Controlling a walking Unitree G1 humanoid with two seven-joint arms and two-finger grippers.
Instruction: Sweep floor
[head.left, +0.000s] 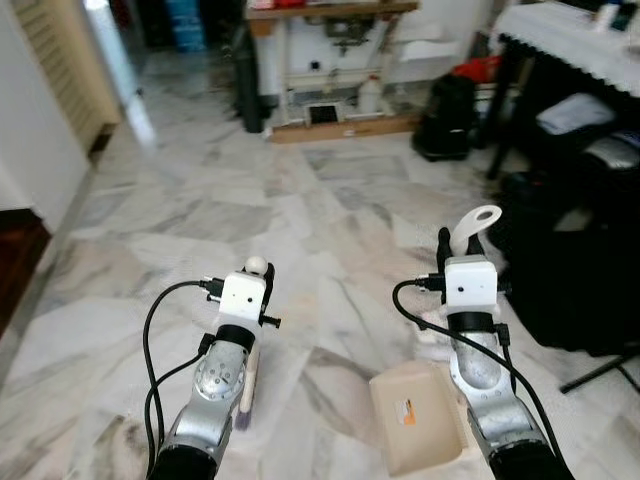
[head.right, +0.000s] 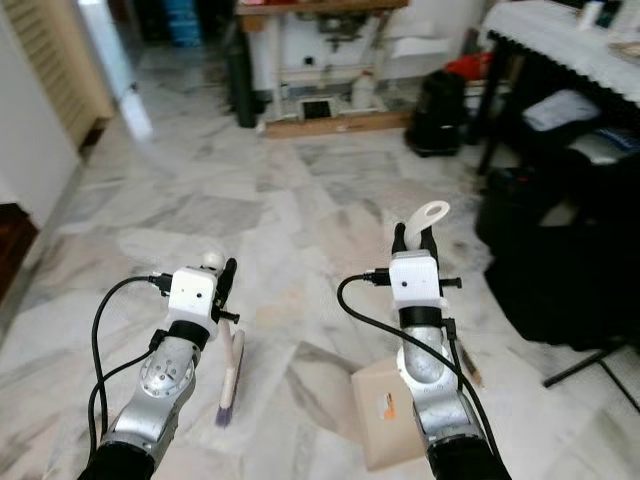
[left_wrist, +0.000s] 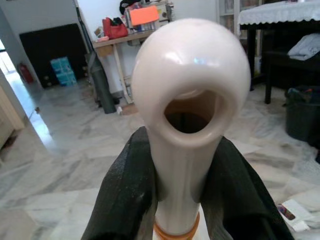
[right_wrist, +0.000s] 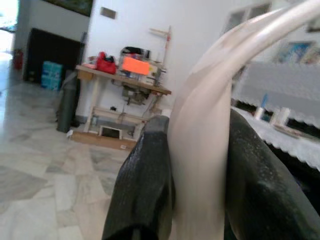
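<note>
Floor (head.left: 300, 200) is pale veined marble, stretching from under my arms to a wooden table (head.left: 330, 12) at the far wall and a cloth-covered table (head.left: 570, 35) on my right. Nothing on the near tiles reads clearly as dirt from the head cameras; the left wrist view shows some scraps of paper (left_wrist: 292, 215) lying on the marble.

My left gripper (head.right: 222, 285) has its fingers (left_wrist: 125, 190) pinching the cream handle of the brush (head.right: 231, 375), just below the rounded end with its hanging hole. The handle runs down from the grip, and the darker bristles sit low near the floor, on my left side. I judge that grip high on the handle is what lets the bristles reach the tiles while the arm stays up.

My right gripper (head.right: 412, 245) is clamped on the curved handle of the dustpan (head.right: 385, 415), fingers (right_wrist: 150, 180) pressed against both sides of it. The looped top of the handle sticks up above the gripper, and the tan pan hangs below by my right forearm, close to the floor. It is well apart from the brush, with bare marble between them.

I read this as both tools in hand and no sweeping contact made yet. Next I would lower the pan edge flat to the tiles, then draw the bristles toward it.
</note>
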